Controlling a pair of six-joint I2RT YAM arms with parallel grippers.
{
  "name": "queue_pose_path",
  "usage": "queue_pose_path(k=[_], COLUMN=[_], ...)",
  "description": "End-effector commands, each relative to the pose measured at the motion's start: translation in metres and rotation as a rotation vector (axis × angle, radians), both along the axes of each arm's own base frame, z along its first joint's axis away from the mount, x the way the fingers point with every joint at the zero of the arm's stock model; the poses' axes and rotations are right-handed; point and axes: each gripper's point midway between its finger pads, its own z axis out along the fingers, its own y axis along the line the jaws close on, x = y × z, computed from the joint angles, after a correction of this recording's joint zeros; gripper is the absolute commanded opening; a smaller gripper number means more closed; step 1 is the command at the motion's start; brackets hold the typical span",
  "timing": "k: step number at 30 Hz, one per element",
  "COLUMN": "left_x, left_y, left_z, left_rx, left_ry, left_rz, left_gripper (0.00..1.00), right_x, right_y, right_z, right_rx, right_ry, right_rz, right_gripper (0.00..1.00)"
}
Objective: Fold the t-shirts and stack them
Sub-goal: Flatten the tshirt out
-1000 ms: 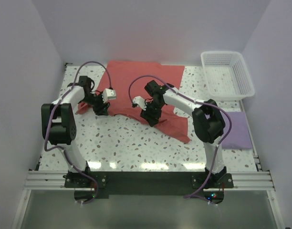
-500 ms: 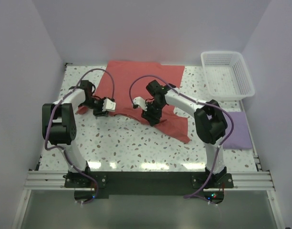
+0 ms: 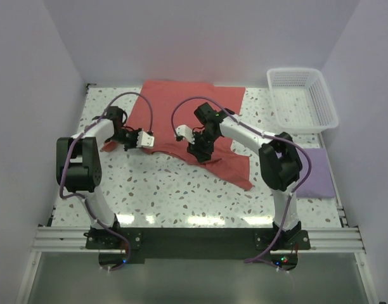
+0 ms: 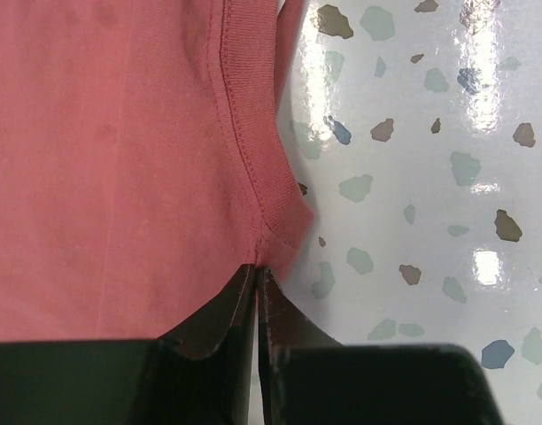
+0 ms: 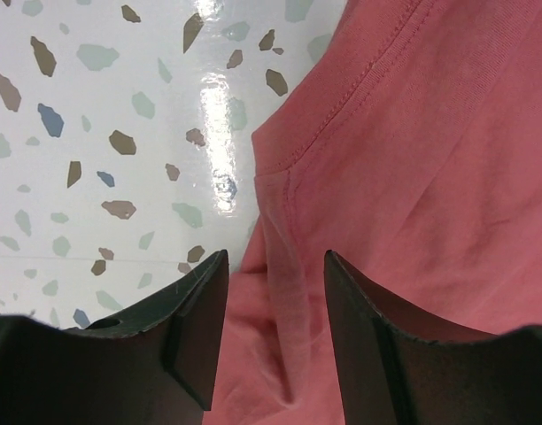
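Speckled white desk (image 3: 181, 190), pale walls around. Coral t-shirt (image 3: 181, 104) spread out at far centre. White basket (image 3: 294, 71) in far right corner. Lavender t-shirt (image 3: 317, 174) lies folded at right edge. Left pincer (image 4: 257, 270) pinched closed on coral shirt's ribbed edge. Right pincer (image 5: 274, 258) partly open, straddling a wrinkle at its hem, gripping nothing.
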Motion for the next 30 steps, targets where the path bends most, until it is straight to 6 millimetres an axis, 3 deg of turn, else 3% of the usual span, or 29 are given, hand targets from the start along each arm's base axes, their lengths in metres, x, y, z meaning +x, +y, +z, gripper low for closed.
queue_pose_path(k=[1,5,8,11,12,13,16,21,26,30], left_x=[0.012,0.013,0.015,0.017,0.017,0.017,0.017,0.010,-0.022,-0.061], left_y=[-0.006,-0.007,-0.007,-0.007,-0.007,-0.006,-0.006,-0.004,0.009,0.025], left_z=[0.011,0.011,0.013,0.013,0.014,0.015,0.023,0.053,0.070,0.067], left_rx=[-0.024,-0.026,-0.028,-0.025,-0.025,-0.024,-0.027,-0.043,-0.031,0.007], left_ry=[-0.044,-0.041,-0.046,-0.046,-0.043,-0.038,-0.030,-0.061,-0.022,0.041], left_rz=[-0.002,0.003,0.013,0.023,0.030,0.032,0.044,0.045,0.017,-0.005], left_gripper=[0.09,0.09,0.08,0.03,0.00,0.00,0.00,0.00,0.00,0.00], right_x=[0.018,0.019,0.021,0.022,0.021,0.022,0.017,0.006,-0.032,-0.086], right_y=[0.008,0.005,0.003,0.003,0.003,0.003,0.005,0.013,0.019,0.014], right_z=[-0.005,-0.012,-0.017,-0.014,-0.012,-0.010,0.001,0.042,0.060,0.047], right_rx=[0.015,-0.003,-0.012,-0.011,-0.008,-0.004,0.019,0.103,0.143,0.116], right_ry=[-0.056,-0.067,-0.076,-0.087,-0.089,-0.089,-0.081,-0.082,0.011,0.121], right_rz=[0.028,0.036,0.034,0.030,0.032,0.033,0.044,0.040,0.069,0.121], right_gripper=[0.51,0.50,0.41,0.22,0.09,0.03,0.00,0.00,0.00,0.00])
